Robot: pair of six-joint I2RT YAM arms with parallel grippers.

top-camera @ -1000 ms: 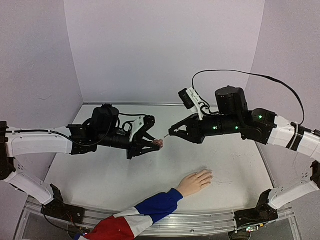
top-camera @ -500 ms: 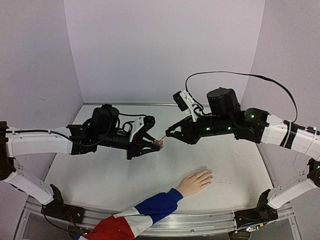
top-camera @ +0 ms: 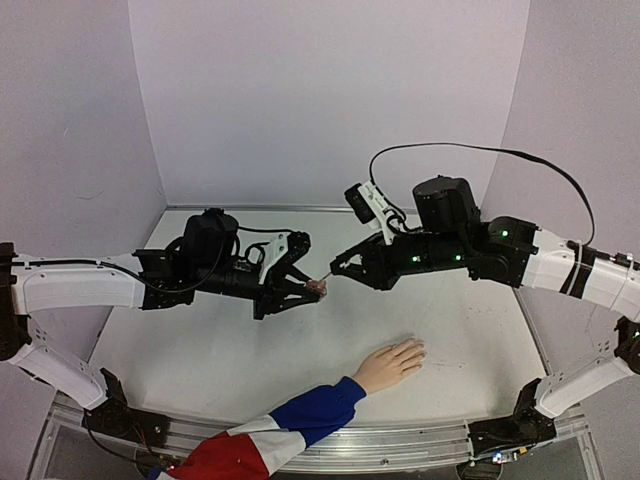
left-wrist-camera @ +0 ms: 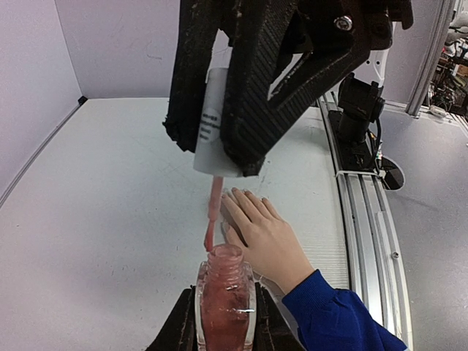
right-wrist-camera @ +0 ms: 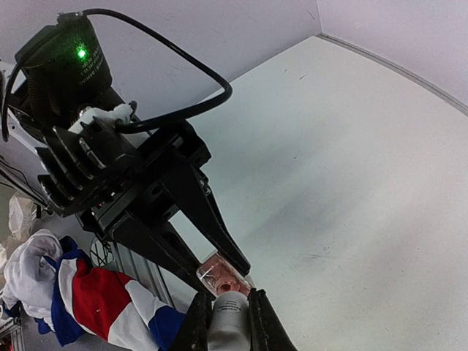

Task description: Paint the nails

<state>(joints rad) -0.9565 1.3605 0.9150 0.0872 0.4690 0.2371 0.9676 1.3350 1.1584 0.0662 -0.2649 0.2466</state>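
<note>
My left gripper [top-camera: 312, 289] is shut on a small open bottle of pink polish [left-wrist-camera: 225, 300], held above the white table. My right gripper [top-camera: 342, 267] is shut on the bottle's white cap [left-wrist-camera: 214, 126]. The cap's pink brush [left-wrist-camera: 213, 213] points down, with its tip at the rim of the bottle's mouth [right-wrist-camera: 226, 272]. The pale hand [top-camera: 390, 364] lies flat on the table near the front edge, fingers spread, below and to the right of both grippers. Its nails [left-wrist-camera: 238, 193] are tiny and look bare. A blue, white and red sleeve [top-camera: 285, 428] runs off the front edge.
Lilac walls close the table at the back and sides. An aluminium rail [left-wrist-camera: 365, 212] runs along the front edge with the arm bases [top-camera: 505, 432] bolted to it. A black cable [top-camera: 480, 150] arches over the right arm.
The right arm moved left with the cap and brought the brush tip to the bottle's mouth, then held still. The left arm and the hand have not moved.
</note>
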